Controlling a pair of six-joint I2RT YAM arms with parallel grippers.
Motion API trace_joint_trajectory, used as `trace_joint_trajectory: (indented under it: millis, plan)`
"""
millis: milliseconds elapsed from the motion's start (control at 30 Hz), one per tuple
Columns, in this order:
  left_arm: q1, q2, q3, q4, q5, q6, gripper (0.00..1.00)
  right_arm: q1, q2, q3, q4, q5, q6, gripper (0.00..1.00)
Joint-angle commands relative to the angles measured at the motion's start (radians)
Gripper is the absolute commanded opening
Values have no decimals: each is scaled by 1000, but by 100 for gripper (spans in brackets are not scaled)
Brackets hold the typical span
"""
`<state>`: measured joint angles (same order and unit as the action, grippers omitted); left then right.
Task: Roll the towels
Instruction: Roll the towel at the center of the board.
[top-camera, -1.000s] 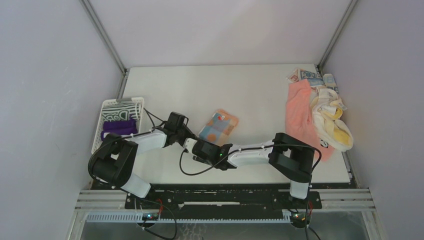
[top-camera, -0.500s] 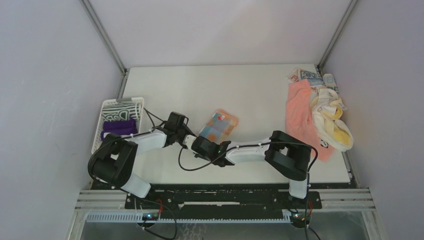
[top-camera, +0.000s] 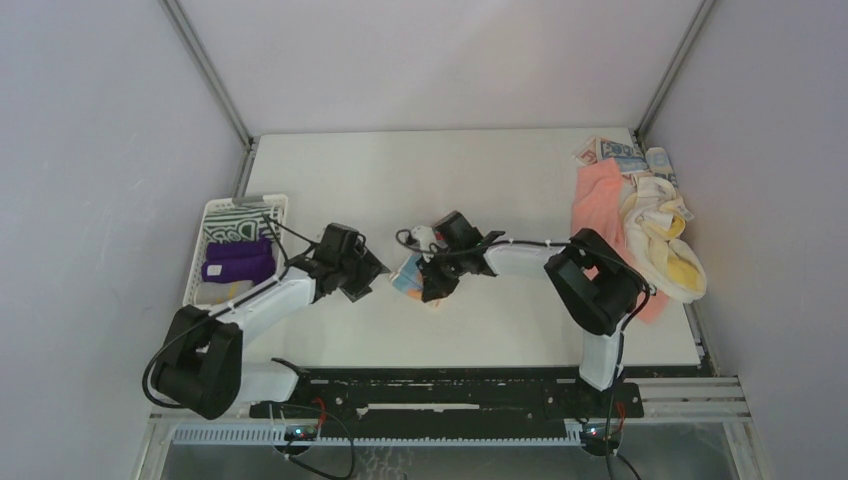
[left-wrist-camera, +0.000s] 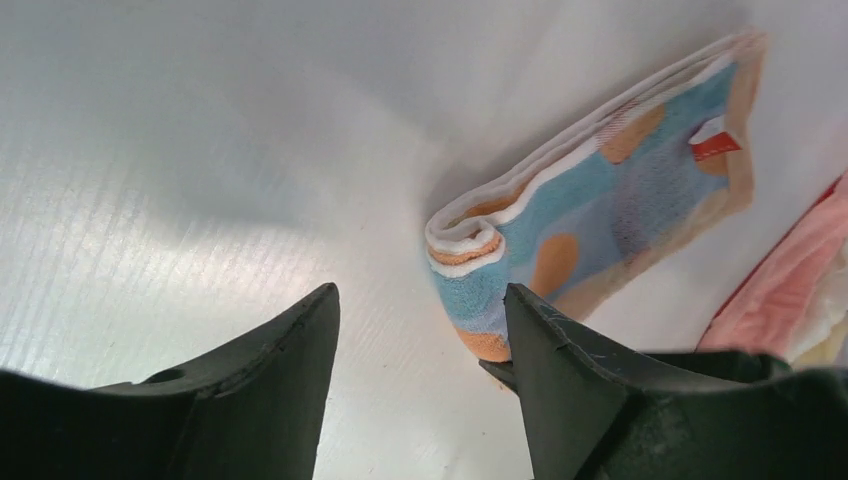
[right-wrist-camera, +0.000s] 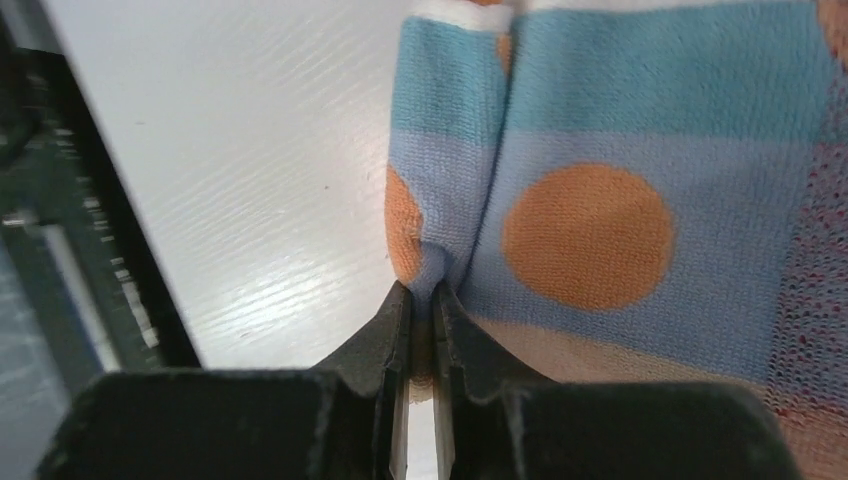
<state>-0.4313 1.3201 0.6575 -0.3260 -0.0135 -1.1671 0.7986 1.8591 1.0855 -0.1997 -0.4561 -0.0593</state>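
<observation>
Centrally on the white surface: small light-blue towel with orange patches, lying flat, one end curled into a short roll. Right jaws pressed together on a pinched fold of that towel's edge, beside an orange dot. Left jaws spread wide, empty, just beside the curled end. At the left edge, white slotted plastic basket holding a purple rolled towel and a black-and-white striped towel. Far right, salmon-pink towel and cream-yellow towel in a loose heap.
</observation>
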Motion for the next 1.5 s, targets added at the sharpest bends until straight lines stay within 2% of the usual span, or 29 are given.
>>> trace_joint_trajectory:
  millis: [0, 133, 267, 333, 567, 767, 1000, 1233, 1367, 1467]
  plan:
    - [9, -74, -1, -24, -26, 3, 69, -112, 76, -18, 41, -478, 172, 3]
    - [-2, -104, -25, -5, 13, -11, 75, -196, 162, -52, 246, -663, 390, 3]
    - [-43, -108, -58, 33, 39, -46, 77, -249, 231, -95, 468, -727, 603, 3]
    - [-46, -87, -75, 62, 49, -65, 77, -267, 255, -110, 520, -726, 655, 3]
    - [-113, 23, -38, 137, 70, -98, 75, -288, 308, -111, 474, -692, 675, 3]
    - [-119, 69, -40, 176, 55, -121, 66, -294, 325, -111, 461, -658, 687, 3]
    - [-121, 128, 15, 182, 30, -96, 66, -297, 327, -111, 405, -631, 649, 3]
    - [-125, 243, 48, 171, 52, -84, 50, -297, 308, -109, 368, -601, 625, 4]
    - [-129, 284, 25, 172, 51, -85, 43, -285, 236, -99, 285, -541, 550, 9]
    - [-129, 318, 15, 172, 55, -84, 43, -265, 140, -98, 220, -465, 481, 19]
